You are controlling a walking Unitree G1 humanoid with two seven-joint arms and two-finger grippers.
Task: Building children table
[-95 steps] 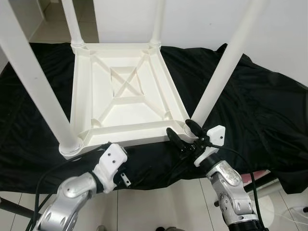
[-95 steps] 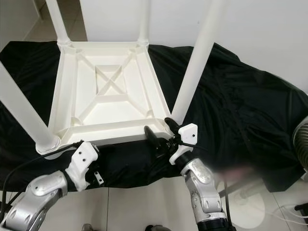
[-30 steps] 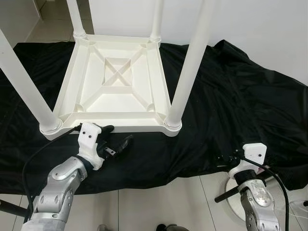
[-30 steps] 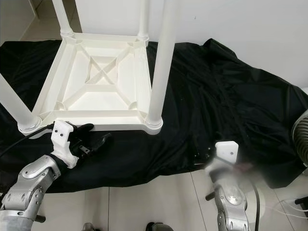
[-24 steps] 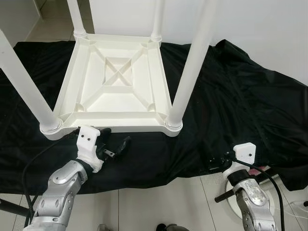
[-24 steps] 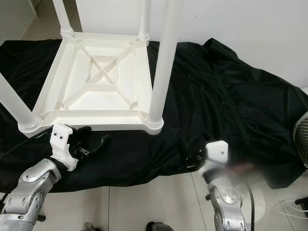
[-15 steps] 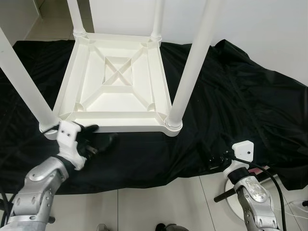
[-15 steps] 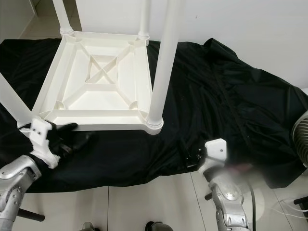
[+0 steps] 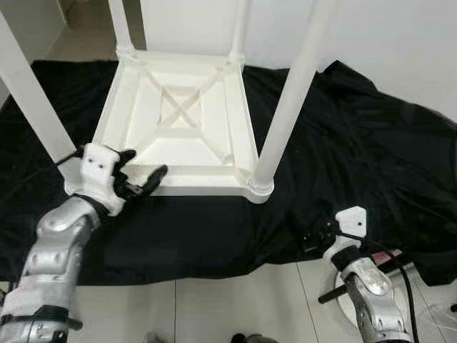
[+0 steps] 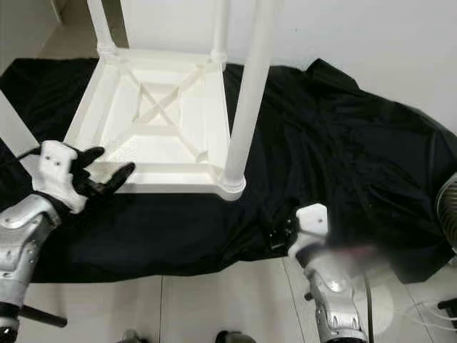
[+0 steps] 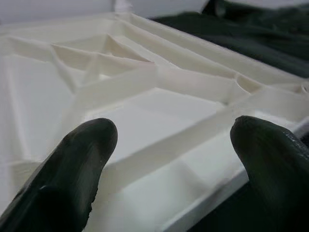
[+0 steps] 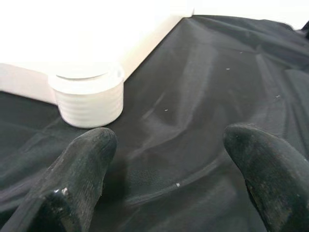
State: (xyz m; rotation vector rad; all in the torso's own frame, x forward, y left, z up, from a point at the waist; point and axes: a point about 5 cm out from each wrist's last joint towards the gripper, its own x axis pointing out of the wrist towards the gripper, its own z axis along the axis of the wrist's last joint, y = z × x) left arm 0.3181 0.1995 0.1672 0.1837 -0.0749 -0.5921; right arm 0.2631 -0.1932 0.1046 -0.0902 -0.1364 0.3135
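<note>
so the children's table point(image 9: 182, 128) is lying upside down on the black cloth point(image 9: 357, 143), upper left of the frame, underside with its cross ribs facing up at me; looks pretty much built as far as I can tell: four legs stand up out of the corner sockets, the near right leg point(image 9: 289, 93) seated in its ribbed collar at centre frame, the near left leg point(image 9: 32, 93) rising at the left edge, and the two far ones at the top; so the long axes of the legs run straight up toward the camera and the top itself lies flat, its near edge across the middle of the frame; my guess is what's left is checking the legs are tight and flipping it onto its feet

my left tool point(image 9: 139, 179) is at the near left corner, middle left of the frame, fingers spread and hovering just over the rim by the socket, pinching nothing; my right tool point(image 10: 278, 232) sits low at lower right over bare cloth, well apart from the table, fingers spread too, nothing in it
</note>
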